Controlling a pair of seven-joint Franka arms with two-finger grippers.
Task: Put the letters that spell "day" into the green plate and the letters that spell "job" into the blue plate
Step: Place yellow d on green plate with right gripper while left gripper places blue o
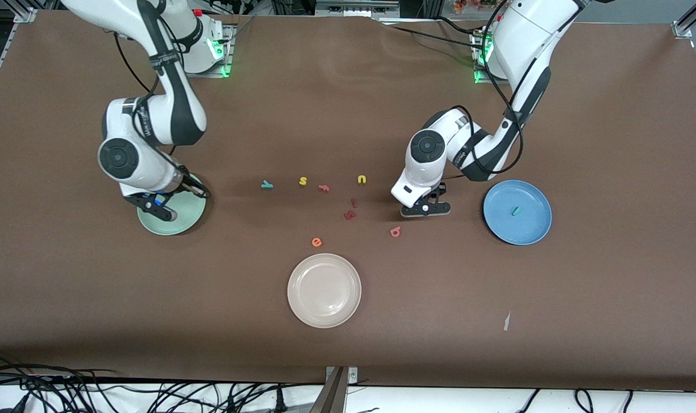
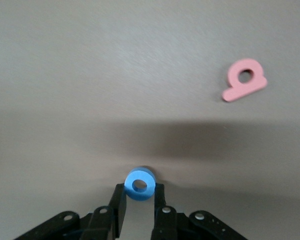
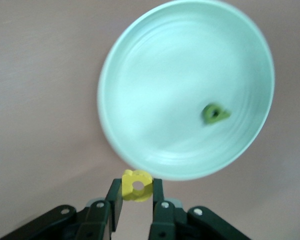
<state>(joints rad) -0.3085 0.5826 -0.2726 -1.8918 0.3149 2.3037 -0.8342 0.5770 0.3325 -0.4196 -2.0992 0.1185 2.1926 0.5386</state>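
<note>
Right arm (image 1: 152, 123), white and jointed, folded down from its base, right gripper (image 1: 163, 207) over the rim of the round mint-green plate (image 1: 184, 223) toward that arm's end of the table, jaws pinching the small yellow foam letter a (image 3: 137, 186). Left arm (image 1: 485, 137) bent low, left gripper (image 1: 425, 209) just above the brown tabletop (image 1: 611, 115) near the round blue plate (image 1: 528, 229), jaws pinching the small blue foam ring o (image 2: 140, 184).

In the green plate, the dark green foam d (image 3: 214, 113). In the blue plate, the teal foam j (image 1: 516, 211). Round cream-white plate (image 1: 310, 304) nearest the front camera.

On bare table: pink-red foam b (image 1: 395, 232) near the left gripper; teal foam y (image 1: 267, 184) between the arms.
</note>
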